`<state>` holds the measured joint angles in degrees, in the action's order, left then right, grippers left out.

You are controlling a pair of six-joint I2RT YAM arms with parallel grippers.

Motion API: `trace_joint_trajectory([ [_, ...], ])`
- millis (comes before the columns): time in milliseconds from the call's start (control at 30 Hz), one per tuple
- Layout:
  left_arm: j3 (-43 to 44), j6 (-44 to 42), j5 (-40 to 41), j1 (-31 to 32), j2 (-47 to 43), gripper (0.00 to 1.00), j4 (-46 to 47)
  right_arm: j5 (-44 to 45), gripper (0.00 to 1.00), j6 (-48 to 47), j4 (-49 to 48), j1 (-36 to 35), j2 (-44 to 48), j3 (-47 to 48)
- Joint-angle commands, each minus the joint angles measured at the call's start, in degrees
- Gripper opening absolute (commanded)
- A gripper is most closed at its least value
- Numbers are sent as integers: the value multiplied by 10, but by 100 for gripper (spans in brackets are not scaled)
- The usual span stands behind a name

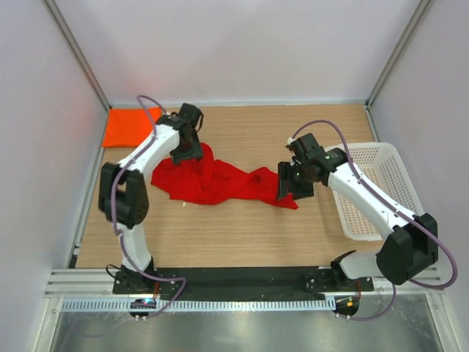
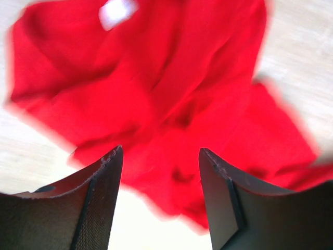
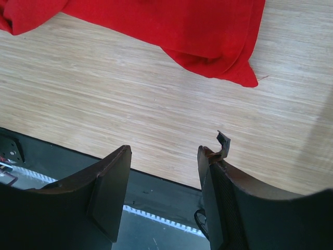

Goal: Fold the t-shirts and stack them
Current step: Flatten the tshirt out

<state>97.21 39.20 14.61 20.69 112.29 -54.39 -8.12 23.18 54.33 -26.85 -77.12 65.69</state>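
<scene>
The red t-shirt (image 1: 220, 180) lies crumpled and spread across the middle of the wooden table, its white neck label (image 2: 117, 11) facing up. The orange t-shirt (image 1: 128, 126) rests folded at the back left corner. My left gripper (image 1: 187, 150) hovers over the red shirt's back left part. In the left wrist view the left gripper (image 2: 160, 153) is open, with blurred red cloth (image 2: 171, 94) below and nothing between the fingers. My right gripper (image 1: 286, 192) stands at the shirt's right end. The right wrist view shows the right gripper (image 3: 164, 151) open and empty, just short of the cloth's corner (image 3: 208, 31).
A white mesh basket (image 1: 381, 172) sits at the right edge of the table, beside the right arm. White walls enclose the back and sides. The table's dark front rail (image 3: 156, 187) shows beneath the right gripper.
</scene>
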Motion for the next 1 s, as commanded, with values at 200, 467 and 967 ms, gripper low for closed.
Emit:
trace_joint_trajectory([
  [200,-256,-42,-170,-124,-212,44,116,-13,61,16,-38,-1,-25,19],
  [467,-202,-52,-176,-151,-136,45,155,-19,61,18,-32,0,-49,32],
  [967,-212,6,-291,-145,-80,38,149,-4,61,13,-16,-1,-51,34],
])
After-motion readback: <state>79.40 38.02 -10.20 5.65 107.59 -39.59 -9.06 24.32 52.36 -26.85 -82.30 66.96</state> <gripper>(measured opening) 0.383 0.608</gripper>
